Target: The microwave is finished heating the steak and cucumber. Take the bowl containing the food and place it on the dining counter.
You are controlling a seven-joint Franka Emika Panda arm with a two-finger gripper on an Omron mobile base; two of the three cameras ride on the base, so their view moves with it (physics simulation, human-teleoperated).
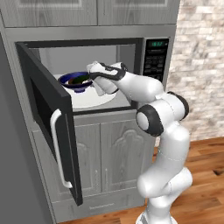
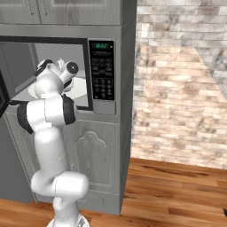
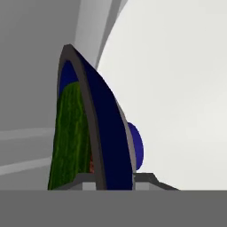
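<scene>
Reaching into the open microwave (image 1: pixel 151 57), the arm has its gripper (image 1: pixel 90 75) at the right-hand rim of the bowl (image 1: pixel 75 80), which sits on the white round plate (image 1: pixel 94 99) toward the left of the cavity floor.

Left to right in the left base view: the door (image 1: pixel 46 109) hangs fully open with its white handle (image 1: pixel 57 148) facing out; next comes the blue bowl with dark contents; then the hand and forearm; then the button panel (image 1: pixel 153 59) with its green display.

In the hand view the bowl's rim runs straight up between the two fingertips (image 3: pixel 84 180), one inside the bowl and one outside. The cucumber (image 3: pixel 68 137) lies hard against the inner wall, and a speck of red – judged to be the steak (image 3: pixel 91 166) – shows just beside the inner tip.

Jaws: drawn in close on either side of the bowl wall, with no visible gap. I judge them gripping the rim, though firm contact cannot be confirmed.

Risks – a grip on one edge alone could let the bowl tilt as it lifts and spill the food. The inner tip may be pinching the cucumber, weakening the hold. Withdrawal is tight: bowl or wrist could catch the cavity frame or the door.
</scene>
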